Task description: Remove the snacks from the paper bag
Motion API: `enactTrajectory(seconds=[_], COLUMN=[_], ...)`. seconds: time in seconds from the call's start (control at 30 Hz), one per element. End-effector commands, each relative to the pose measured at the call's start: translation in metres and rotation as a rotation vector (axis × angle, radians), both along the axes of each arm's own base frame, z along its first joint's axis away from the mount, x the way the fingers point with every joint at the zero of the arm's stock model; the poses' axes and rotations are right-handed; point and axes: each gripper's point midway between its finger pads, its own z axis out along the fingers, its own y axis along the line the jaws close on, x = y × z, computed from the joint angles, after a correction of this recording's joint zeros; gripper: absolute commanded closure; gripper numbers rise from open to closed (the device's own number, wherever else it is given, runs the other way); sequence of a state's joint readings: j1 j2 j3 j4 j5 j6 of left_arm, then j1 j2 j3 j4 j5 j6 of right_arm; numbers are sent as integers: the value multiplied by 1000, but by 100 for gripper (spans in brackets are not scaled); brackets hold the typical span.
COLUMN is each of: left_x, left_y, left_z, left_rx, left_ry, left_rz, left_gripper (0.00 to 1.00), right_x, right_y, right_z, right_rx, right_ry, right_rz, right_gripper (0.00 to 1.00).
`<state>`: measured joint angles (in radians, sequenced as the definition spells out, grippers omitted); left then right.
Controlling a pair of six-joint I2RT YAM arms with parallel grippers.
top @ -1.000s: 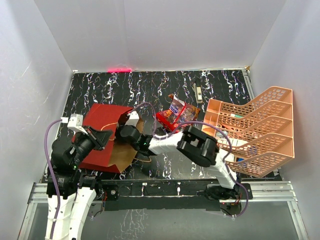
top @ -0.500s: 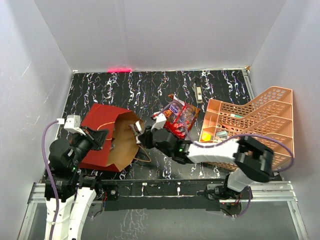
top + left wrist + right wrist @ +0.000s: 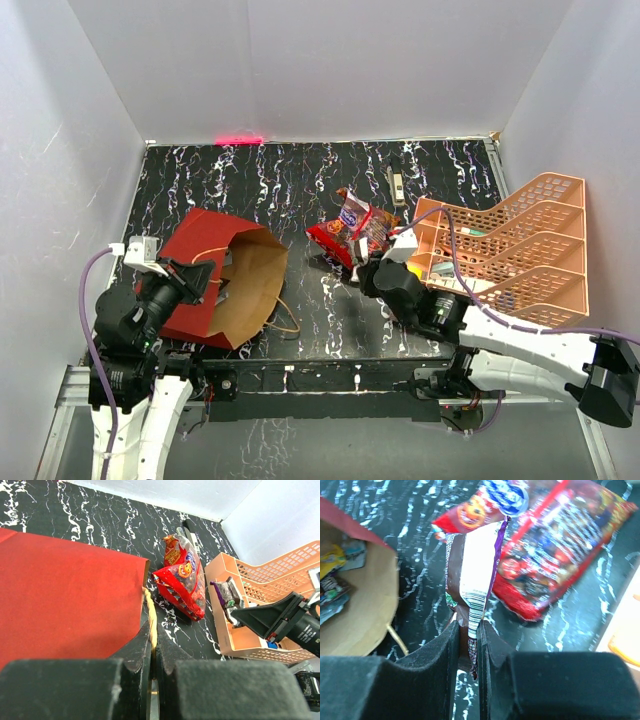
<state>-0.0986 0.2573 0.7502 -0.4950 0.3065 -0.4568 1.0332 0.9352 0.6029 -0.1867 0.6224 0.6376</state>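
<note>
1. The paper bag (image 3: 225,285) lies on its side at the lower left of the top view. Its red outside faces up and its brown mouth opens toward the middle of the black marbled table (image 3: 250,180).
2. The left gripper (image 3: 151,630) sits at the bag's near edge with its jaws closed. In the left wrist view a tan cord handle (image 3: 150,612) of the bag is pinched between the fingers.
3. The right gripper (image 3: 468,630) is clamped on a candy packet (image 3: 470,575). The packet is brown with a purple edge and a white barcode panel, and it stands edge-on out of the jaws.
4. In the right wrist view the held packet is outside the bag, above the table between the bag's mouth at the left of the frame and the red packet at the upper right.
5. One red candy bag lies on the table at the centre of the top view. It is well apart from the paper bag.
6. More small packets (image 3: 332,580), one of them yellow, show inside the bag's mouth at the left edge of the right wrist view.
7. A peach lattice tray (image 3: 510,260) stands at the right of the top view, just beside the candy bag.
8. A slim pen-like tool (image 3: 396,183) lies on the table above the candy bag.
</note>
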Motion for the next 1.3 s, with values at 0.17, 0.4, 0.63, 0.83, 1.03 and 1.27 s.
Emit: enactTrajectory(seconds=[0.17, 0.4, 0.63, 0.83, 1.03, 1.27], left_x=[0, 1, -10, -14, -16, -8], left_y=[-1, 1, 3, 13, 16, 17], left_z=[3, 2, 15, 20, 17, 10], left_rx=[6, 13, 11, -3, 28, 12], left_ry=[-25, -3, -73, -89, -16, -18], left_rz=[-8, 5, 8, 72, 77, 99], left_gripper=[100, 100, 100, 100, 100, 100], right_x=[-43, -57, -41, -28, -37, -81], right_y=[-14, -13, -16, 34, 130, 230], right_z=[-78, -102, -76, -15, 28, 56], right_rx=[13, 94, 1, 41, 256, 358], right_ry=[311, 349, 252, 38, -51, -294], right_rz=[-16, 21, 27, 278, 609, 878], right_gripper=[90, 79, 36, 14, 16, 20])
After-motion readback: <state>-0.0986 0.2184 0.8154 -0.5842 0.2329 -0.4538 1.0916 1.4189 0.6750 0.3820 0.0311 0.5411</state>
